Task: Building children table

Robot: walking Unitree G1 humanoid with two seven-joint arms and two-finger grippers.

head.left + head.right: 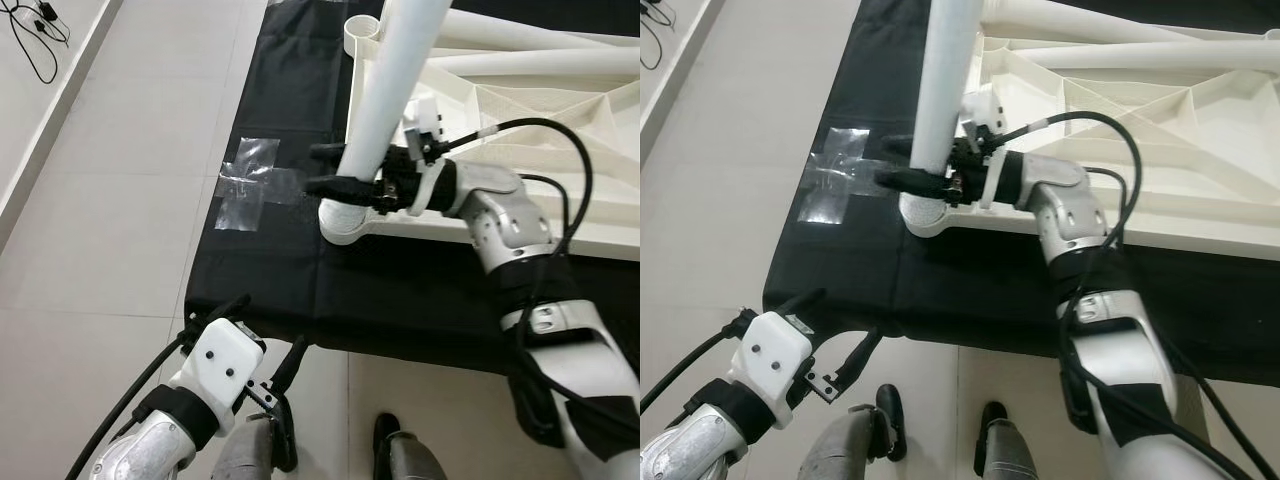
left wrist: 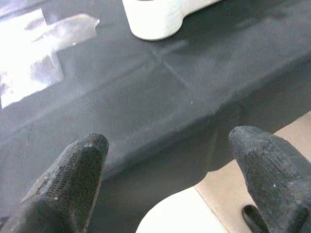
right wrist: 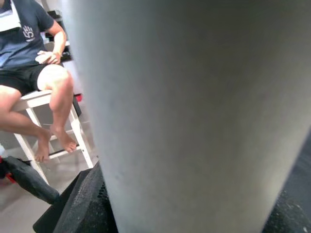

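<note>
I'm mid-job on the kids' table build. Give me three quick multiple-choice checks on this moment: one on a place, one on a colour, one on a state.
1. Where is the white table leg?
A. Above the corner socket of the upturned tabletop
B. Flat on the tiled floor
C. In the left gripper

2. What colour is the cloth under the tabletop?
A. White
B. Black
C. Red

3. What is the state of the left gripper?
A. Shut on the leg
B. Shut on tape
C. Open, holding nothing

Answers:
1 A: the leg is above the corner socket, with the right gripper around it.
2 B: black cloth spreads over the table.
3 C: its fingers stand apart over the cloth's edge.
</note>
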